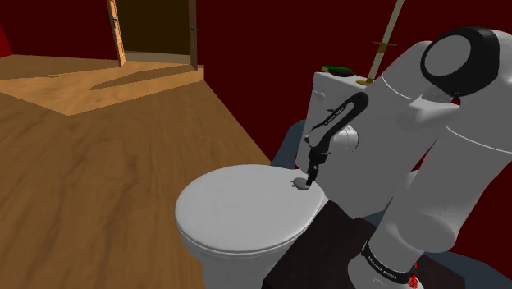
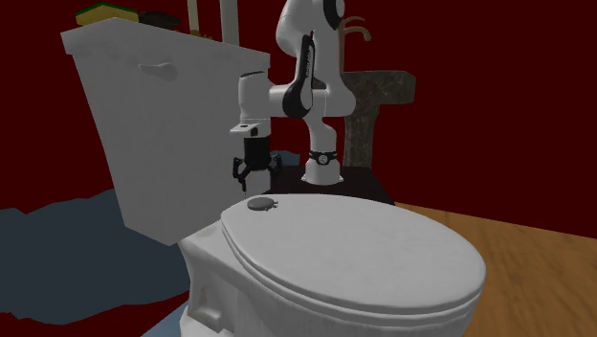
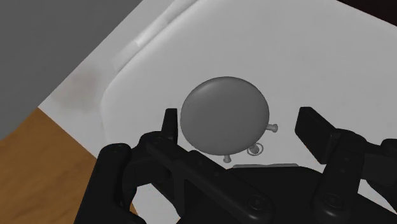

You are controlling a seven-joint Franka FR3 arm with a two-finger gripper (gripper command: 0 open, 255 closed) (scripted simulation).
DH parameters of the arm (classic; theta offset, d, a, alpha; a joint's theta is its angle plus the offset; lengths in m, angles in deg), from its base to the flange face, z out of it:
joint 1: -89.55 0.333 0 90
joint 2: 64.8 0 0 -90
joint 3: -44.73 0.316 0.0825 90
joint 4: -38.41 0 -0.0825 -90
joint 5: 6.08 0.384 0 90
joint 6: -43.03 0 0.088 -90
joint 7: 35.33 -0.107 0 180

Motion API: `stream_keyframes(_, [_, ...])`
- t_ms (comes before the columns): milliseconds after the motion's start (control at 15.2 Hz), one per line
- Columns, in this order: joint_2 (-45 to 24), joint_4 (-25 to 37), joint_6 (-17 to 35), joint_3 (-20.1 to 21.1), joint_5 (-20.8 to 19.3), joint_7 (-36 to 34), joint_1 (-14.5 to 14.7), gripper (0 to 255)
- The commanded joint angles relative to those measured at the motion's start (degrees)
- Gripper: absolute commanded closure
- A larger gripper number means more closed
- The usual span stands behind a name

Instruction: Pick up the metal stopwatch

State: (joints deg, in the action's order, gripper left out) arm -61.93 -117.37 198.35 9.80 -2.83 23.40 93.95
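Observation:
A small round grey stopwatch [image 1: 300, 183] [image 2: 260, 203] lies flat on the closed white toilet lid [image 1: 246, 205] [image 2: 364, 254], at the lid's end nearest the tank. In the wrist view the stopwatch [image 3: 224, 114] shows its small stem and buttons. My black gripper [image 1: 313, 171] [image 2: 251, 170] hangs just above it, pointing down. Its fingers are open, and in the wrist view the gripper [image 3: 240, 124] has one finger on each side of the stopwatch with a gap to each. Nothing is held.
The white toilet tank [image 1: 345, 107] [image 2: 143, 115] rises right behind the gripper, with small items [image 2: 110, 13] on its top. My dark stand [image 1: 328, 254] touches the toilet's side. A stone sink [image 2: 378, 91] stands behind the arm. Wood floor [image 1: 98, 164] and a blue mat [image 2: 67, 249] surround the toilet.

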Motion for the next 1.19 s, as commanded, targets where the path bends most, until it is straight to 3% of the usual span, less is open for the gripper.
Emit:
stream_keyframes(0, [-2.9,0.2,2.2,-0.3,4.3,3.7,0.7,0])
stream_keyframes(264, [-7.8,0.6,5.3,1.6,13.4,10.5,0.8,0])
stream_keyframes(396, [-8.5,0.8,5.7,2.2,14.8,11.5,0.4,0])
stream_keyframes(462, [-8.5,0.8,5.7,2.2,14.8,11.5,0.4,255])
stream_keyframes(1056, [-8.5,0.8,5.7,2.2,14.8,11.5,0.4,255])
stream_keyframes(1122, [-7.3,0.6,5.0,1.2,12.4,9.7,0.9,255])
